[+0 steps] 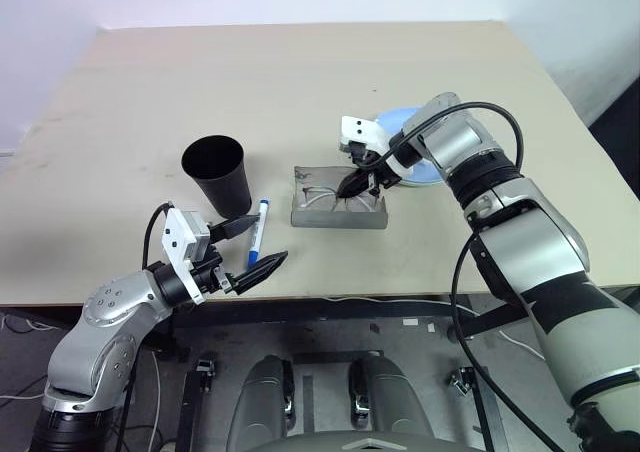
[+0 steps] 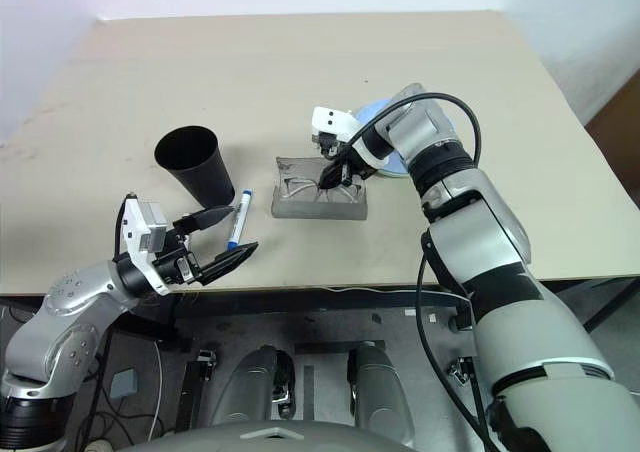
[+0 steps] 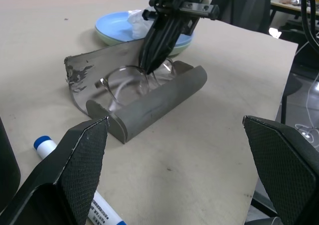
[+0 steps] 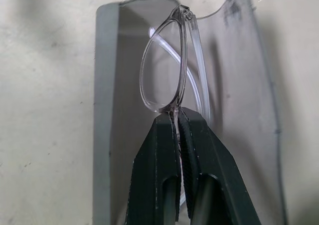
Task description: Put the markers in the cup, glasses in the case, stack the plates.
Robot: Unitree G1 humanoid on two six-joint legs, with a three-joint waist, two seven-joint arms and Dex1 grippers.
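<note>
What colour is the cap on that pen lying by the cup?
Blue, on the marker; the left wrist view shows it best.

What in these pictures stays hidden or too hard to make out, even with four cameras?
- Inside of the cup: head views show only darkness, so any marker in it cannot be told.
- Blue-capped marker: partly hidden behind the left gripper in the head views.
- Plates: partly hidden by the right gripper and white tissue.
- Glasses: whether they touch the case floor cannot be told.
</note>
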